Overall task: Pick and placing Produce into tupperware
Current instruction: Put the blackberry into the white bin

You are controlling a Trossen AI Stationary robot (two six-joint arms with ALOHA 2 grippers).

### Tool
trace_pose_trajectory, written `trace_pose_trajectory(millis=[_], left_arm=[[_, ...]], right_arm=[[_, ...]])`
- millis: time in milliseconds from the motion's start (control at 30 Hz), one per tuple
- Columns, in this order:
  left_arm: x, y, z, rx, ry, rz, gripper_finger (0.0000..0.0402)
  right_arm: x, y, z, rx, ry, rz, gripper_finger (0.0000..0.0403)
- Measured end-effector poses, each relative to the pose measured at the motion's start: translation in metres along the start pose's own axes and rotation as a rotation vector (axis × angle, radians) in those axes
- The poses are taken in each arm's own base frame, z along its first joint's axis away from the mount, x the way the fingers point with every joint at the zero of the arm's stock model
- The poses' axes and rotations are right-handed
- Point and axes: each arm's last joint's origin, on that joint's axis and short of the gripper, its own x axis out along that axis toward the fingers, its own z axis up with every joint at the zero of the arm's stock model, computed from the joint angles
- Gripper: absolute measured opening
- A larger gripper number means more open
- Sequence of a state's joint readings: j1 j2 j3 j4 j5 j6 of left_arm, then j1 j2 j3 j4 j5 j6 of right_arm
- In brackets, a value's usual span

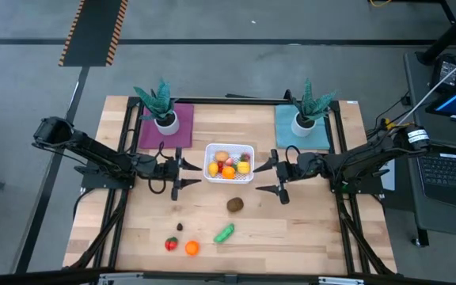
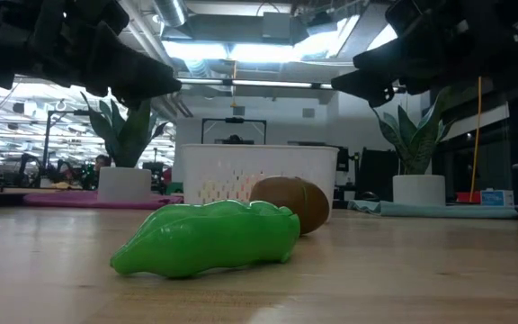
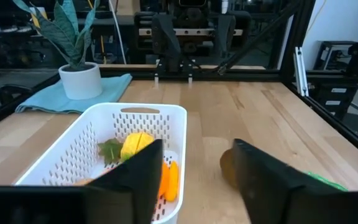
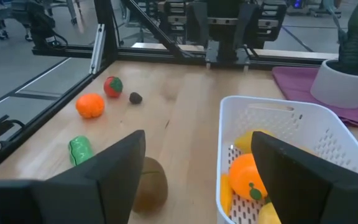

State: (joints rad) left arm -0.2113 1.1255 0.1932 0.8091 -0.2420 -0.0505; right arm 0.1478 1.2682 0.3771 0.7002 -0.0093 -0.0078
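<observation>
High view shows the white tupperware (image 1: 229, 164) at the middle of the wooden table (image 1: 307, 229), between the two arms, already holding several pieces of Produce (image 1: 228, 165) in yellow, orange and red. The left gripper (image 1: 176, 174) sits just left of the container and the right gripper (image 1: 279, 176) just right of it, each pointing inward; both have their jaws open and hold nothing. Nearer than the container, loose on the table, lie a brown kiwi (image 1: 235, 205), a green elongated piece (image 1: 225, 233), a small dark piece (image 1: 180, 227), a red piece (image 1: 171, 244) and an orange piece (image 1: 191, 248), the last two side by side toward the near left. On the far side stand two spiky potted plants, the left plant (image 1: 161, 106) on a purple mat (image 1: 182, 131) and the right plant (image 1: 307, 107) on a teal mat (image 1: 290, 132). In the low view the green piece (image 2: 207, 238) lies closest, with the kiwi (image 2: 290, 202) just behind it and the container (image 2: 254, 174) beyond both. The right wrist view looks past its own wide jaws at the container's perforated wall (image 4: 291, 130), with an orange fruit (image 4: 247, 176) and yellow pieces inside, and at the kiwi (image 4: 146, 183) on the table beside it.
</observation>
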Motion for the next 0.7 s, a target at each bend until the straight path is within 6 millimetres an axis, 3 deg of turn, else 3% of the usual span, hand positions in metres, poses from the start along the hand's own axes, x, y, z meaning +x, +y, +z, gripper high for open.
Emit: trace_pose_trajectory(millis=[133, 233, 500, 700], left_arm=[[0.000, -0.001, -0.001, 0.003, 0.008, -0.006, 0.0236], [-0.001, -0.005, -0.001, 0.008, 0.008, -0.025, 0.0255], [-0.004, -0.023, 0.007, 0.036, 0.048, -0.101, 0.0259], [-0.001, -0.040, 0.025, 0.069, 0.312, -0.018, 0.0259]], right_arm=[[0.000, 0.000, 0.000, 0.000, 0.000, 0.000, 0.0294], [0.000, 0.000, 0.000, 0.000, 0.001, 0.000, 0.0294], [0.000, 0.000, 0.000, 0.001, 0.001, 0.000, 0.0294], [0.000, 0.000, 0.000, 0.003, 0.001, 0.000, 0.0294]])
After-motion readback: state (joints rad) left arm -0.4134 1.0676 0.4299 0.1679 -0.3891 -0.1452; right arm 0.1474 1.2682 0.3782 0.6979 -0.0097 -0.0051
